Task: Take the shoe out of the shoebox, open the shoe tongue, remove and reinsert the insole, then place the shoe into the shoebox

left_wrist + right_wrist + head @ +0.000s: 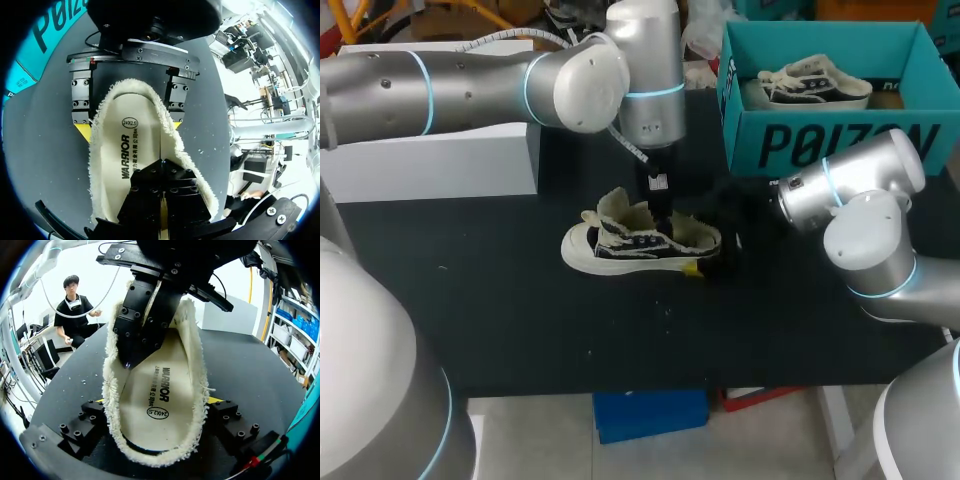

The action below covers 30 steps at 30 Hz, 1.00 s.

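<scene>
**Clerk:** First entry, the task's thing?

**Keeper:** One shoe, dark upper, white sole, cream fleece lining. It stands on its sole in the middle of the bench, outside the shoebox, toe toward the left arm's side. The insole lies inside it.

**Clerk:** Holders?

**Keeper:** The right arm's fingers stand wide apart, clamped on the heel from both sides. The left arm's fingers are pressed together, tips down inside the shoe on the insole. Whether they pinch anything cannot be told.

**Clerk:** Surroundings?

**Keeper:** The teal shoebox is at the far right of the bench, open, with a second shoe in it. A white box is at the far left. Both are well apart from the shoe.

**Clerk:** Obstructions?

**Keeper:** From above, the left arm's fingers cover a small part of the shoe's opening, and the right arm hides the heel end. In the left wrist view, the arm's own fingers cover the toe end of the insole.

**Clerk:** Markings?

**Keeper:** Large dark lettering on the shoebox's side. On the insole, one bold line, one finer line and an oval size mark.
</scene>
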Tool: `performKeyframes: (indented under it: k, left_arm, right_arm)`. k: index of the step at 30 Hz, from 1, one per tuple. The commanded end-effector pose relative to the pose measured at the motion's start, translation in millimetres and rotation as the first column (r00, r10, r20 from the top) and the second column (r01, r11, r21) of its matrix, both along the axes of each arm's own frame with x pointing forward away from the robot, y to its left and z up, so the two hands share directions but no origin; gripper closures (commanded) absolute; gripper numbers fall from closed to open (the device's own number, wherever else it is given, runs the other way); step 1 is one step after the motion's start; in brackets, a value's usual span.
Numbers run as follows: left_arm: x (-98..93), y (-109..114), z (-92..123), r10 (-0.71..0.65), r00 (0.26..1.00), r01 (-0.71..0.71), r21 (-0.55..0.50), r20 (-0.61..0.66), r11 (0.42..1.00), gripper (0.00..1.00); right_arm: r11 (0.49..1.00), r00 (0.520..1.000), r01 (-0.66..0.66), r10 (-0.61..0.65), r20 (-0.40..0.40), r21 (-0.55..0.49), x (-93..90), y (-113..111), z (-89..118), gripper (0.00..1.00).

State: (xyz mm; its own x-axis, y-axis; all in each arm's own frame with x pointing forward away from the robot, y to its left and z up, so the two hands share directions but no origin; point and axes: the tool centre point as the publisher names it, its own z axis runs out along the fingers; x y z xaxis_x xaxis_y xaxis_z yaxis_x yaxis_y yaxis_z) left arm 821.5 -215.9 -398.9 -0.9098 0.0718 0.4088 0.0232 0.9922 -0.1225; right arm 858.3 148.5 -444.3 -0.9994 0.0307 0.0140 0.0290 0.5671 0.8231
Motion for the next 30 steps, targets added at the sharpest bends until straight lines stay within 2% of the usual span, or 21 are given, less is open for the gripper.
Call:
performKeyframes:
  k: [1,12,17,19,23,24,26,28,29,30]
  left_arm:
    - [-1.0,-4.4,-10.0,-0.001,1.0,0.001,-0.002,-0.012,1.0,1.0]
    - [-3.1,-6.8,-16.6,-0.001,1.0,0.001,0.001,-0.019,1.0,1.0]
    - [-2.8,-6.5,-15.3,0.008,1.0,-0.008,0.026,0.024,1.0,1.0]
    - [-3.0,-6.1,-15.2,0.011,0.999,-0.012,0.031,0.038,0.999,0.88]
    - [-4.5,-4.8,-19.8,0.015,0.999,-0.018,0.043,0.049,0.999,0.85]
    - [-4.8,-4.6,-21.3,0.016,0.998,-0.019,0.054,0.054,0.998,0.76]
    - [-5.3,-4.4,-23.9,0.018,0.998,-0.021,0.06,0.056,0.998,0.69]
    - [-5.5,-3.7,-25.8,0.023,0.998,-0.027,0.069,0.06,0.997,0.8]
    - [-5.5,-3.4,-26.8,0.024,0.998,-0.029,0.076,0.065,0.997,0.82]
    - [-5.6,-3.3,-27.8,0.024,0.997,-0.029,0.079,0.067,0.996,0.78]
  right_arm:
    - [1.0,1.0,0.001,-0.001,-0.001,-0.001,1.2,0.1,-0.9,1.0]
    - [1.0,1.0,0.001,-0.001,-0.001,-0.001,1.2,0.1,-0.9,1.0]
    - [1.0,1.0,0.001,-0.001,-0.001,-0.001,1.2,0.1,-0.9,1.0]
    - [1.0,1.0,0.001,-0.001,-0.001,-0.001,1.2,0.1,-0.9,1.0]
    - [1.0,1.0,0.001,-0.001,-0.001,-0.001,1.2,0.1,-0.9,1.0]
    - [1.0,1.0,0.001,-0.001,-0.001,-0.001,1.2,0.1,-0.9,1.0]
    - [1.0,1.0,0.001,-0.001,-0.001,-0.001,1.2,0.1,-0.9,1.0]
    - [1.0,1.0,0.001,-0.001,-0.001,-0.001,1.2,0.1,-0.9,1.0]
    - [1.0,1.0,0.001,-0.001,-0.001,-0.001,1.2,0.1,-0.9,1.0]
    - [1.0,1.0,0.001,-0.001,-0.001,-0.001,1.2,0.1,-0.9,1.0]
